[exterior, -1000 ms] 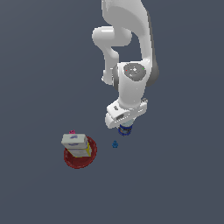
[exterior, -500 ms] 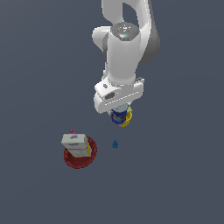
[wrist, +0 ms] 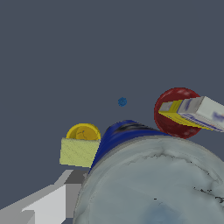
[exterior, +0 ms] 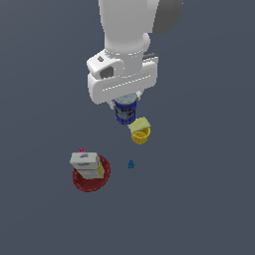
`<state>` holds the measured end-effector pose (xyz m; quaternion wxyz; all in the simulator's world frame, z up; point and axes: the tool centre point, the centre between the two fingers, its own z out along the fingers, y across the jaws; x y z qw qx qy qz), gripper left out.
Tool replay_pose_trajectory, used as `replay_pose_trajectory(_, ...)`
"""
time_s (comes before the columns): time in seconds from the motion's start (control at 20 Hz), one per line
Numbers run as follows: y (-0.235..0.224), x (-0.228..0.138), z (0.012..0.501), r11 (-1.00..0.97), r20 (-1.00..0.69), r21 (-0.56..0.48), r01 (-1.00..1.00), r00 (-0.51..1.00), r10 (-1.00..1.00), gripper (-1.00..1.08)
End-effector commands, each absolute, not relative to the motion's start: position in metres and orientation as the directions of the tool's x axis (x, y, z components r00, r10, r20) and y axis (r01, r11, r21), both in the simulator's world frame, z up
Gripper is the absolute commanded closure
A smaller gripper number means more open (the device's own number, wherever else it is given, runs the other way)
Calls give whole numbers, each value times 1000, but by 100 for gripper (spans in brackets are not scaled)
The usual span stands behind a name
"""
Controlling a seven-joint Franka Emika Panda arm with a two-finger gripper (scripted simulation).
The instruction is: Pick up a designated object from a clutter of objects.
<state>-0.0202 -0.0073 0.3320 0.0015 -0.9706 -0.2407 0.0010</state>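
Observation:
The dark blue can (exterior: 125, 113) with an orange-white label mark hangs in the air under my gripper (exterior: 126, 103), which is shut on its top. In the wrist view the can's pale grey lid (wrist: 153, 192) fills the near field, its blue side (wrist: 117, 136) shows beyond it, and one grey finger (wrist: 46, 204) lies beside it. Below the can lie the yellow cup (exterior: 141, 135) with its pale green slab (exterior: 140, 123) and the tiny blue piece (exterior: 131, 164).
A dark red plate (exterior: 87, 183) carries a white box (exterior: 84, 160) on a yellow box (exterior: 94, 172), with a small pink bit (exterior: 82, 150) behind. They show in the wrist view as the plate (wrist: 174, 97) and the boxes (wrist: 197, 112). The floor is flat dark grey.
The gripper has risen from the floor with the blue can in it, drifting toward the exterior view's left. The cup, blue piece, plate and boxes have stayed put.

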Motion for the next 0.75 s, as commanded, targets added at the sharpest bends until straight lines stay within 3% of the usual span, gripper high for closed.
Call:
replay_pose_trajectory(0.0, -15, -21, 354, -884, 1, -2, 468, 884, 468, 108)
replay_pose_trajectory(0.7, -34, -22, 404, -884, 0, 0, 467, 884, 467, 108)
